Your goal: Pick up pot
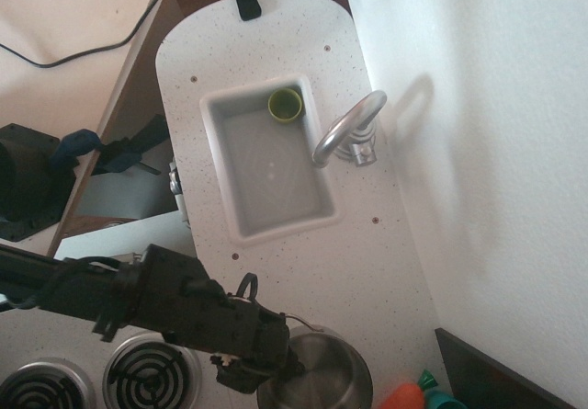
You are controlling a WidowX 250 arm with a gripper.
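Observation:
The shiny steel pot [323, 377] sits at the bottom edge of the counter, right of the stove coils, with its thin wire handle [296, 321] arching over its upper left rim. My black gripper [268, 370] is at the pot's left rim, partly over it. Its fingers are hidden by the arm's body, so I cannot tell if they are open or shut. A small yellow-green cup [285, 105] stands in the far corner of the sink.
A white sink basin [241, 226] is set in the speckled counter, with a curved metal faucet [347, 129] on its right. Stove coils [147, 372] lie at the bottom left. An orange and teal object [413, 395] lies right of the pot, by a dark panel [496, 377].

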